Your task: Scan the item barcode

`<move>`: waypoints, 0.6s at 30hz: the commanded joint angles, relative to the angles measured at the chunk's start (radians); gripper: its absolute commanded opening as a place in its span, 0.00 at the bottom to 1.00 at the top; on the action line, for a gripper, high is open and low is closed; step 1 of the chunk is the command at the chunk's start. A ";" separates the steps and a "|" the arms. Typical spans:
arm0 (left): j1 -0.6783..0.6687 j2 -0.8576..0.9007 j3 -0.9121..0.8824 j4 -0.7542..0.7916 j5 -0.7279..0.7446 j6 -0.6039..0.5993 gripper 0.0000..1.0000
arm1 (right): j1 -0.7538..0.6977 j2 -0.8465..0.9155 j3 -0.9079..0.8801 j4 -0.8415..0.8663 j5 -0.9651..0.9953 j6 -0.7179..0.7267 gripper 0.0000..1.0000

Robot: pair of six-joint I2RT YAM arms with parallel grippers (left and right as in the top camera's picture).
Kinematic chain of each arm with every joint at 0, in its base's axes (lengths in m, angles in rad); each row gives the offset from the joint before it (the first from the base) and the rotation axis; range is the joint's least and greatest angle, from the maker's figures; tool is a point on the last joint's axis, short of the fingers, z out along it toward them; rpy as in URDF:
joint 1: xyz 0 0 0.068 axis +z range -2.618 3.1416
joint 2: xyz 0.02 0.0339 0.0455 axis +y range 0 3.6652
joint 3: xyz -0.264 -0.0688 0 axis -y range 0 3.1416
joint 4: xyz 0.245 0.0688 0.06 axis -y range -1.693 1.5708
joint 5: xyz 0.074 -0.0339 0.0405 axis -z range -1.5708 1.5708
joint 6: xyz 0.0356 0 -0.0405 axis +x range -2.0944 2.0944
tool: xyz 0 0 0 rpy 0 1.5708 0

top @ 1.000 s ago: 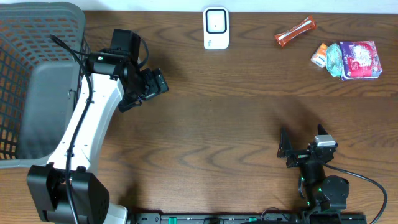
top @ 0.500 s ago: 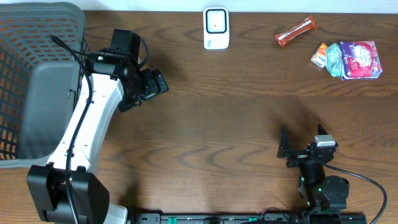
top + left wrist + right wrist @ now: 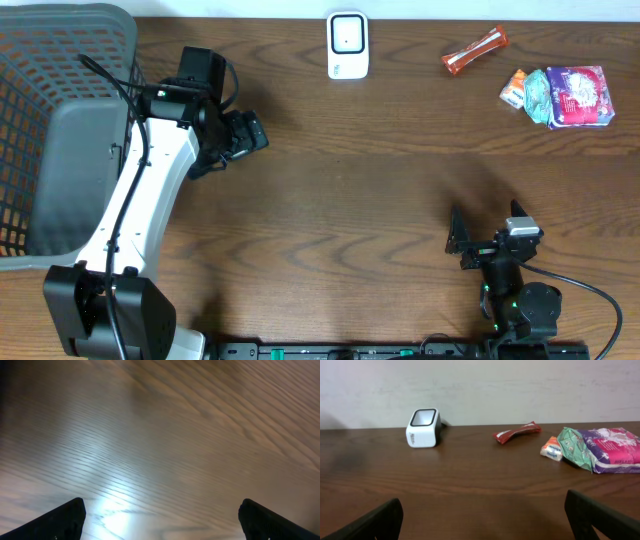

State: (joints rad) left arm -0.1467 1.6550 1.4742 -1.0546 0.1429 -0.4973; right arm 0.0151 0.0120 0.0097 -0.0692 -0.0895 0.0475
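Orange snack bar [image 3: 475, 50] lies well beyond the right hand [image 3: 487, 234].

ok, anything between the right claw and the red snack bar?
Nothing visible. Only bare table lies between the right claw and the red snack bar. The white scanner stands off to its left, the orange packet to its right.

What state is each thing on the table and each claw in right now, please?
Left claw: open, holding nothing.
Right claw: open, holding nothing.
Scanner: upright, untouched.
Red bar: lying flat.
Orange packet: lying beside the bag.
Purple bag: lying flat.
Basket: standing at left edge.
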 commanded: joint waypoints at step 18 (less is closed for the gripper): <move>0.000 -0.097 -0.020 -0.014 -0.219 0.035 0.98 | -0.014 -0.007 -0.005 -0.001 0.009 -0.011 0.99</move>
State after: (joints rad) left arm -0.1467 1.6203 1.4738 -1.0798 -0.0422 -0.4965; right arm 0.0151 0.0120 0.0097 -0.0689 -0.0898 0.0475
